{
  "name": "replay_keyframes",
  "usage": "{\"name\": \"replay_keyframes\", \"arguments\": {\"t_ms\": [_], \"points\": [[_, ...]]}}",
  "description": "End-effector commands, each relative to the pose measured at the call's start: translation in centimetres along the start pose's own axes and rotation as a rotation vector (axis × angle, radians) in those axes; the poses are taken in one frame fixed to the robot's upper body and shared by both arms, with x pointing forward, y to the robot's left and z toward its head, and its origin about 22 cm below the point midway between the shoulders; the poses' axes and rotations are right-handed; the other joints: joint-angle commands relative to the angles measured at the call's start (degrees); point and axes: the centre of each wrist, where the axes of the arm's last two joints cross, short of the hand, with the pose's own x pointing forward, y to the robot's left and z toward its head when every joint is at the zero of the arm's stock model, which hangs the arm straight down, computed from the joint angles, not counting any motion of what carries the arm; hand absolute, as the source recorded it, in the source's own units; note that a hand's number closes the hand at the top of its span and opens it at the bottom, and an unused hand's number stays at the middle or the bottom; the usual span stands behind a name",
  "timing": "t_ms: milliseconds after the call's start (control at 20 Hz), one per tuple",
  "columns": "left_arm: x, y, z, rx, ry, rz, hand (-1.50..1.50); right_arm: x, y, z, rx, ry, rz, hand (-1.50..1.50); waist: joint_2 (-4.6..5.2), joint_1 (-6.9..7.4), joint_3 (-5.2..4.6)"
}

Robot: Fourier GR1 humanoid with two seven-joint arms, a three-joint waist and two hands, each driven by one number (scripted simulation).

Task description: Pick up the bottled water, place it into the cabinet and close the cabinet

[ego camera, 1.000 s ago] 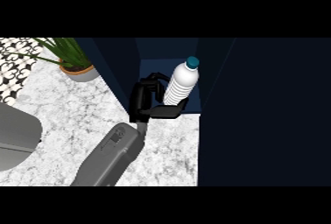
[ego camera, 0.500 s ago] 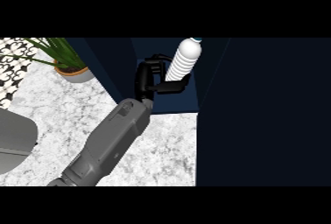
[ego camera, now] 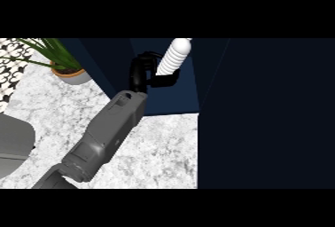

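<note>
One bottled water [ego camera: 174, 56], one cabinet [ego camera: 196, 84], one potted plant [ego camera: 65, 71], one hand in view. The forearm reaches up from the lower edge across the marble counter [ego camera: 163, 150] into the dark cabinet opening. Which hand it is cannot be told for sure; it reads as the left hand [ego camera: 141, 73]. Its fingers and thumb curl round the bottle's lower part. Bottle is tilted inside the cabinet, right of the plant.

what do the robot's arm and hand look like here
One arm shows: a grey, boxy forearm with panelled segments and a small dark slot near the wrist, ending in a glossy black hand with slim fingers. No cables or markings visible.
</note>
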Motion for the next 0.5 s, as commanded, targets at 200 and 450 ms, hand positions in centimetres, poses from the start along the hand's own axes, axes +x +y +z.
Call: {"name": "replay_keyframes", "arguments": {"t_ms": [200, 450], "points": [[-1.4, 0.8, -0.4, 0.110, 0.020, -0.009, 1.50, 1.5, 0.4, -0.5, 0.022, -0.043, -0.062, -1.50, 0.70, -0.70, -0.10], [0.1, 3.0, -2.5, 0.144, -0.075, -0.145, -1.50, 1.5, 0.1, 0.0, 0.037, -0.064, -0.076, -1.50, 0.83, -2.11, -0.07]]}}
